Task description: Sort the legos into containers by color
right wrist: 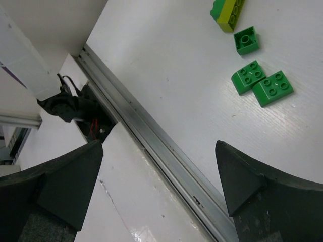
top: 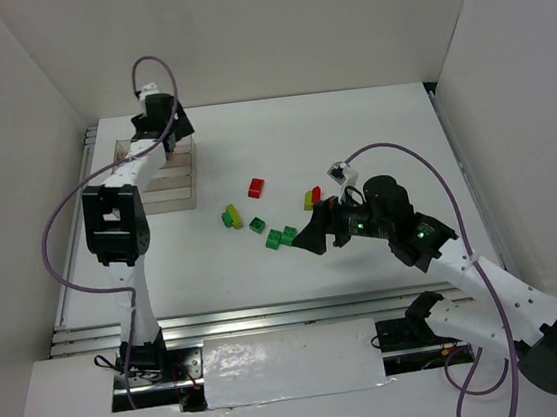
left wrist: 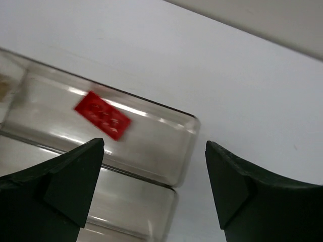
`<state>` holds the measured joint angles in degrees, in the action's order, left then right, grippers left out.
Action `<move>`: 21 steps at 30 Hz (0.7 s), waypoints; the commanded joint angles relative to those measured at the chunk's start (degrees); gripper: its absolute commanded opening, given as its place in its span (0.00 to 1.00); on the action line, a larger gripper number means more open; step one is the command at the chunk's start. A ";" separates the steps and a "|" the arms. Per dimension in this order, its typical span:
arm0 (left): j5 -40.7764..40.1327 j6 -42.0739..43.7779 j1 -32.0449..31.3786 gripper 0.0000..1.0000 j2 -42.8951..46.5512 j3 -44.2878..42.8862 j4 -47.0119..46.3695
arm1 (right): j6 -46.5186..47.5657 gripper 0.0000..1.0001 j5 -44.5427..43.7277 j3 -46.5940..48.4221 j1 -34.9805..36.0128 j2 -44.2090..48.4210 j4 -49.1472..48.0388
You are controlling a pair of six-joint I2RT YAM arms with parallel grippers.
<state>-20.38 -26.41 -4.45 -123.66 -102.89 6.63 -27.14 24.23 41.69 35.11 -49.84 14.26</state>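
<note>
Your left hand point(left wrist: 154, 146) hangs released over the containers point(left wrist: 184, 146), a red lego point(left wrist: 102, 115) lying in one compartment, so next lower your released right hand point(right wrist: 159, 145) onto the green legos point(right wrist: 262, 83) on the desk point(right wrist: 176, 60).

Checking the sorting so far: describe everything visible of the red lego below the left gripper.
The red lego is a small rectangular plastic brick, studs up, slightly blurred. It is inside the clear tray's edge compartment, askew to its walls. Nothing touches it from above: the left gripper hangs open over it.
</note>
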 commanded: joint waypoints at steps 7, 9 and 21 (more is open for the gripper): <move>9.83 14.64 -21.91 0.95 0.87 -2.23 3.38 | -0.20 1.00 -2.34 2.43 0.31 4.92 3.48; 12.45 14.11 -23.40 0.94 0.00 -1.09 5.83 | -0.02 1.00 -2.26 1.99 0.39 5.98 4.45; 5.53 13.14 -26.31 0.92 -1.68 5.33 9.98 | 1.21 1.00 -0.94 -1.17 0.31 9.06 4.99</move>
<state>-12.71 -14.52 -30.65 -125.01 -97.97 16.95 -27.09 22.81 41.30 35.11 -41.36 19.51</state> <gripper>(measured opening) 0.926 0.996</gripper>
